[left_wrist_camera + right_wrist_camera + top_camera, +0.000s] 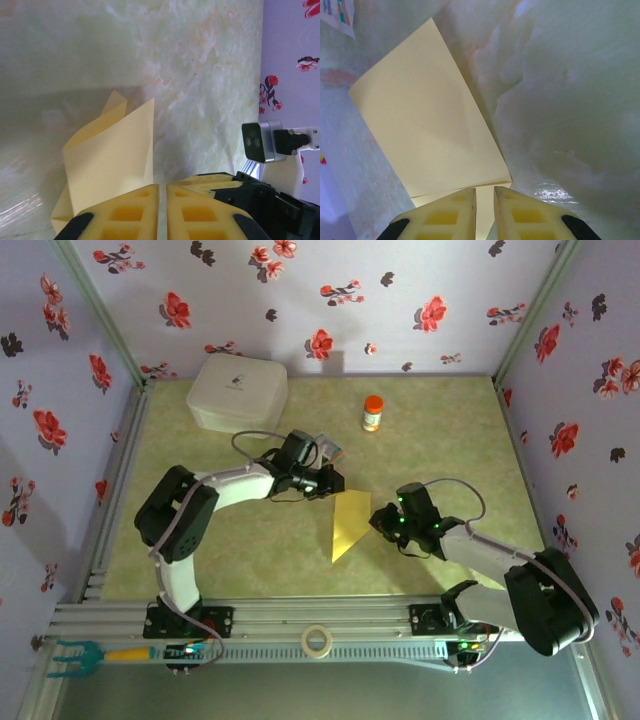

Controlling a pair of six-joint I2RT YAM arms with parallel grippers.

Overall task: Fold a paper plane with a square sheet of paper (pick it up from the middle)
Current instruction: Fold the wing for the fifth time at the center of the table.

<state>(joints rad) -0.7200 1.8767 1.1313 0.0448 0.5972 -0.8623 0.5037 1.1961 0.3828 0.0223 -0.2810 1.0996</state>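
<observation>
The square sheet of paper [348, 525] is yellow and folded into a four-sided shape with a point toward the front, on the green mat between my two grippers. My left gripper [337, 485] is at its far corner. In the left wrist view a flap of the paper [110, 155] stands up off the mat, its edge running down into the left gripper [163, 186], whose jaws are nearly shut, with only the mat showing in the thin slit. My right gripper [377, 520] is at the paper's right edge. Its jaws [484, 189] stand slightly apart, with the layered paper [425, 115] showing flat in the gap.
A white box [238, 392] sits at the back left, and an orange-lidded bottle [372, 413] behind centre. A small colourful printed packet [330, 448] lies just behind the left gripper. A tape roll [317, 640] rests on the front rail. Flowered walls close three sides.
</observation>
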